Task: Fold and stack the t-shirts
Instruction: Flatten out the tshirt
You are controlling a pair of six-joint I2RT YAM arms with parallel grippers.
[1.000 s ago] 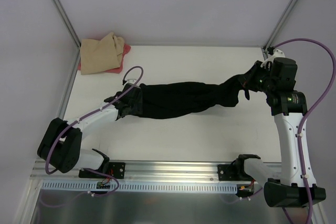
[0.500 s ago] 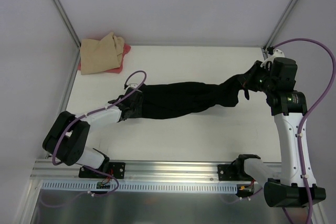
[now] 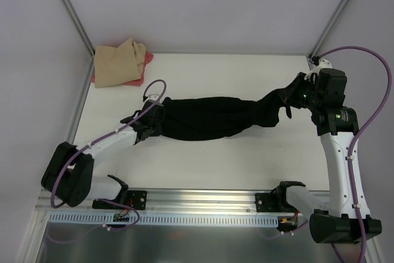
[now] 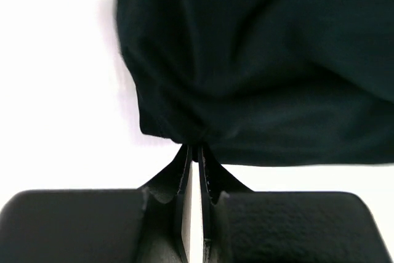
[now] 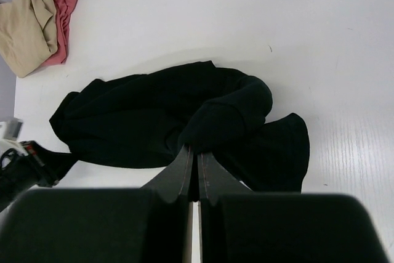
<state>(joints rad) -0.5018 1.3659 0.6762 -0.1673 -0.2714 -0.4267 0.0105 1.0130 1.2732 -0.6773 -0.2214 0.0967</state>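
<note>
— Left arm's elbow swung outward; left gripper (image 4: 196, 152) pinches the hem of the black t-shirt (image 3: 209, 118), cloth bunched ahead.
— Right gripper (image 5: 194, 152) clamps the far end, possibly a sleeve; pulling tauter could slip either pinch.

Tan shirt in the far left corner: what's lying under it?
A pink-red shirt lies under the tan shirt; only its right and near edges show. The rest is covered, so its fold cannot be judged.

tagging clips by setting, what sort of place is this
Probably a robotics lab cell: white table, left arm and right arm bolted to an aluminium rail, black t-shirt gripped by left end effector and right end effector.
</note>
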